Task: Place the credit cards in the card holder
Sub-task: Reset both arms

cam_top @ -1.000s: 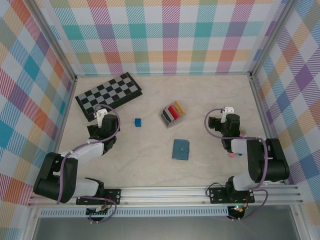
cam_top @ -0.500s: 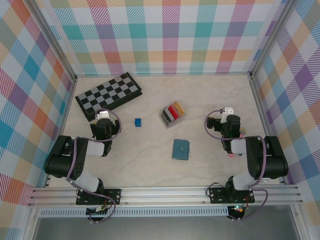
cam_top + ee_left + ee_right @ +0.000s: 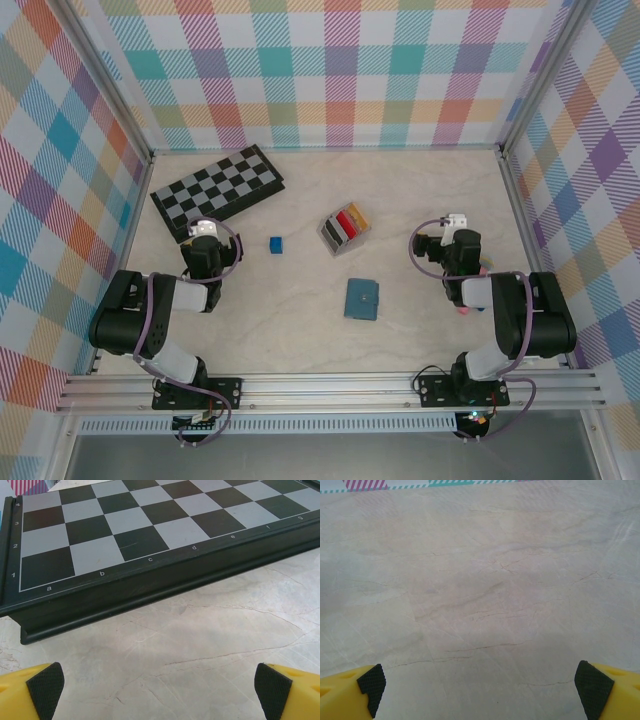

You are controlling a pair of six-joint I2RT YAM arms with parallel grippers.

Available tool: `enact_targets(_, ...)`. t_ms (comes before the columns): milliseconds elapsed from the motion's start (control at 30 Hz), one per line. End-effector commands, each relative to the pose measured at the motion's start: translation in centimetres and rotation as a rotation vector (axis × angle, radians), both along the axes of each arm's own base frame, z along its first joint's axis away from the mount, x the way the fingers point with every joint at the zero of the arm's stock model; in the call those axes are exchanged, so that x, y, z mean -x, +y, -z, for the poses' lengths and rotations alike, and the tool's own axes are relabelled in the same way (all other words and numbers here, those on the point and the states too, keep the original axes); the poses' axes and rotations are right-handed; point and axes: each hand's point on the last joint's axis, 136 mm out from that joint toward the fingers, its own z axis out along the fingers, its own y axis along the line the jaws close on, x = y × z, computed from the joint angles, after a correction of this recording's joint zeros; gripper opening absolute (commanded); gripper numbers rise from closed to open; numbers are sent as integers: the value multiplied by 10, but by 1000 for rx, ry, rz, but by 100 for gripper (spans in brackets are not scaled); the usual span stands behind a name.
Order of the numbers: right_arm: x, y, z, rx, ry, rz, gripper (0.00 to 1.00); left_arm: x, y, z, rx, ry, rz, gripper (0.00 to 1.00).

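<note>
The light-grey card holder (image 3: 345, 230) stands mid-table with a black card (image 3: 332, 233), a red card (image 3: 347, 222) and a yellow card (image 3: 359, 213) upright in its slots. A sliver of a pink card (image 3: 463, 311) peeks out from under the right arm. My left gripper (image 3: 204, 238) rests low just in front of the chessboard (image 3: 218, 190); it is open (image 3: 159, 695) over bare table with nothing between its pads (image 3: 46, 689). My right gripper (image 3: 455, 232) sits to the holder's right, also open (image 3: 481, 692) and empty, its pads (image 3: 592, 690) wide apart.
A small blue cube (image 3: 275, 243) lies between the left gripper and the holder. A flat blue-grey wallet (image 3: 361, 298) lies nearer the front. The chessboard's edge (image 3: 150, 587) rises close ahead of the left fingers. Patterned walls enclose the table.
The left arm has folded back toward its base, and its gripper sits slightly nearer than a second ago. The right arm and the objects have not moved.
</note>
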Motion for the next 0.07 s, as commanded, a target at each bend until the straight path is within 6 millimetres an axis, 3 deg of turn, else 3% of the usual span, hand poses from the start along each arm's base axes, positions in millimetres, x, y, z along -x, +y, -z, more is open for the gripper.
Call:
enact_targets(0,-8,1,-15,-17,-51,-16,100,-6,1,-13,12,-50,1,100)
enact_targets(33,-8,2,-15,-17,-52,-17,100,-6,0,-12,12,-50,1,100)
